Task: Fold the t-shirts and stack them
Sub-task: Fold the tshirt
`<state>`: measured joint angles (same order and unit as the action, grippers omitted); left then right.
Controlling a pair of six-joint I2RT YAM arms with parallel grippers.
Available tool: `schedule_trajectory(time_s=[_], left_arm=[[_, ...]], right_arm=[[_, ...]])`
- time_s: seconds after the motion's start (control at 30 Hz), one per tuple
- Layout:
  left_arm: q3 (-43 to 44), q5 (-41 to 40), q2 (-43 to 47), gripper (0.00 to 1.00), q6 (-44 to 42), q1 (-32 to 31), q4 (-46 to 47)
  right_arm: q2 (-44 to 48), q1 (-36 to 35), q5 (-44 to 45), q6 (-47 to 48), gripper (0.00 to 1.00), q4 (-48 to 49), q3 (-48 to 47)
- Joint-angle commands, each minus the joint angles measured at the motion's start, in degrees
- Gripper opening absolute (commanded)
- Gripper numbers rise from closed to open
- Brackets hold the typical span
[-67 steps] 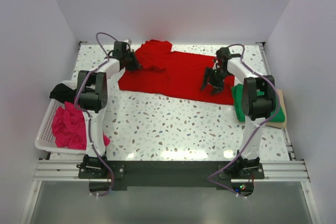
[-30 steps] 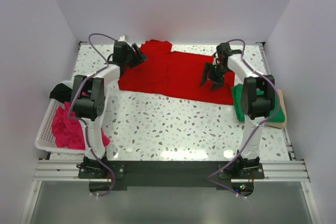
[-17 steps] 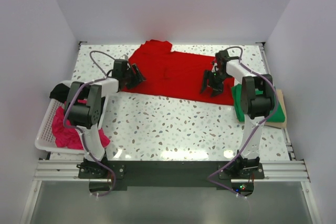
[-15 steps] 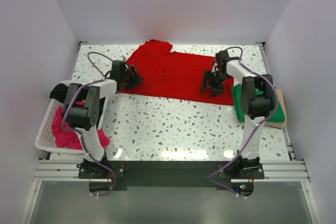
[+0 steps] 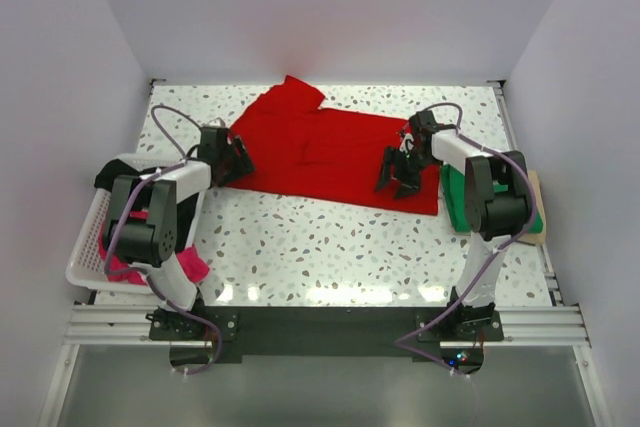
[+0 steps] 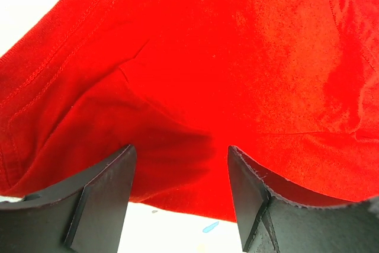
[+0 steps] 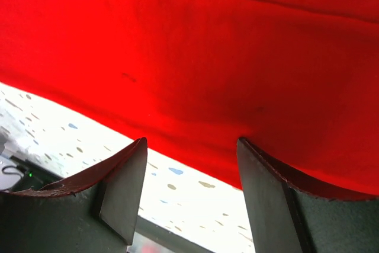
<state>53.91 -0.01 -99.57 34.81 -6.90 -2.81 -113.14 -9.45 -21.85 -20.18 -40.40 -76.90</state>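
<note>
The red t-shirt [image 5: 320,152] lies spread flat across the back of the table. My left gripper [image 5: 238,159] is at its left near edge, open, and the left wrist view shows the red cloth [image 6: 207,57] with its hem between the spread fingers of the gripper [image 6: 180,149]. My right gripper [image 5: 397,172] stands open over the shirt's right near edge [image 7: 207,39], with the hem and speckled table showing between the fingers of the gripper [image 7: 190,141]. A folded green t-shirt [image 5: 453,202] lies at the right, partly hidden by the right arm. The magenta t-shirt [image 5: 192,265] and black t-shirt [image 5: 108,177] sit in the basket.
The white slotted basket [image 5: 80,265] stands at the left edge beside the left arm. A tan board [image 5: 538,209] lies under the green t-shirt by the right wall. Speckled tabletop [image 5: 320,247] stretches between the red t-shirt and the arm bases.
Both grippers have moved toward the near side, and the red shirt has slid that way and spread flatter. The left gripper left the far-left sleeve and came down to the left near edge.
</note>
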Motion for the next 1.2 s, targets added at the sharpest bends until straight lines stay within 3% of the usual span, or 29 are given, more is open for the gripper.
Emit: schedule_trajectory(time_s=[0.0,0.37,0.5,1.0,1.17], left_arm=[[-2.1,-4.6,2.4,0.69,-2.7,0.7,-3.9],[-10.0,-5.0,9.2,0.69,-0.7,0.7,-3.9],[-13.2,-0.4,11.8,0.7,-1.8,0.7,0.0],[-14.6,5.4,12.0,0.69,-7.1,0.0,-1.1],[-13.7,4.1,11.1,0.69,-7.7,-0.7,-4.1]], right_arm=[[0.6,-0.6,1.5,-0.2,0.66,-0.6,4.1],[5.5,-1.6,1.7,-0.7,0.66,-1.7,11.4],[8.1,-1.6,2.2,-1.2,0.66,-2.4,13.5],[13.0,-1.7,2.9,-1.5,0.66,-3.5,20.3],[13.4,-1.6,3.9,-0.5,0.66,-5.6,19.1]])
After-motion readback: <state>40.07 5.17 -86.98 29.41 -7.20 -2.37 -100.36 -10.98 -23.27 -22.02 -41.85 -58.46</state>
